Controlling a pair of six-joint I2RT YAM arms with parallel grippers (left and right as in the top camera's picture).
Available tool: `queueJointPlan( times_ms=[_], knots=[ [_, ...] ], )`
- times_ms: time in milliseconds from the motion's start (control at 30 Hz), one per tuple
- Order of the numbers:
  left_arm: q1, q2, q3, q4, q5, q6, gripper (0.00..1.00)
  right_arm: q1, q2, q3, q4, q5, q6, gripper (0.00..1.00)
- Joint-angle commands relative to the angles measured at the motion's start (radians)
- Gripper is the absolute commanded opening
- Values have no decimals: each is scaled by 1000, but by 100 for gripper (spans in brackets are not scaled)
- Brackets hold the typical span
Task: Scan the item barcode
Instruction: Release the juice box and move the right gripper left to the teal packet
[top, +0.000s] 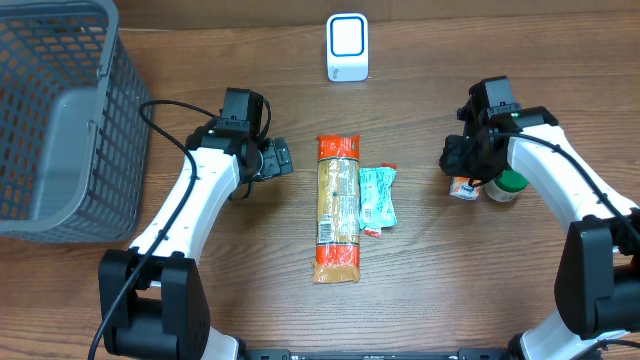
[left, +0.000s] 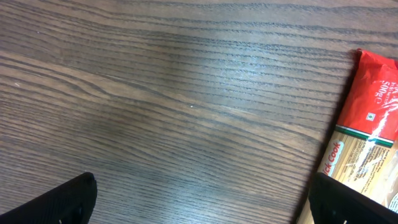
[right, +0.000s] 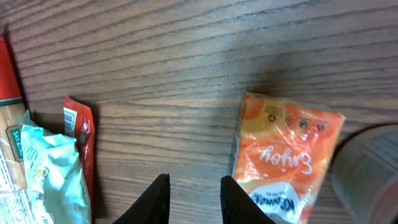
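The white barcode scanner (top: 347, 47) stands at the far middle of the table. A long red and tan pasta pack (top: 338, 208) lies in the centre, and its red end shows in the left wrist view (left: 367, 124). A teal packet (top: 378, 198) rests against the pack's right side. An orange sachet (right: 286, 155) lies at the right. My right gripper (right: 194, 180) hovers just left of the sachet, jaws a little apart over bare wood and holding nothing. My left gripper (left: 202, 186) is wide open and empty, left of the pasta pack.
A grey mesh basket (top: 60, 120) fills the far left corner. A green-lidded jar (top: 505, 186) stands right beside the orange sachet (top: 463, 188), under the right arm. A thin red wrapper (right: 81, 143) pokes out from under the teal packet (right: 50, 168).
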Motion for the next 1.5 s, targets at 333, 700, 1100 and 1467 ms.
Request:
queueJointPlan(
  times_ms=[333, 700, 1100, 1467],
  knots=[
    [-1, -12, 9, 1, 2, -4, 100, 0, -8, -169, 183, 157, 52, 28],
    [-1, -12, 9, 1, 2, -4, 100, 0, -17, -116, 158, 196, 59, 28],
    [-1, -12, 9, 1, 2, -4, 100, 56, -78, -23, 90, -217, 59, 33],
    [-1, -12, 9, 1, 2, -4, 100, 306, -69, -61, 134, -61, 59, 43]
  ],
)
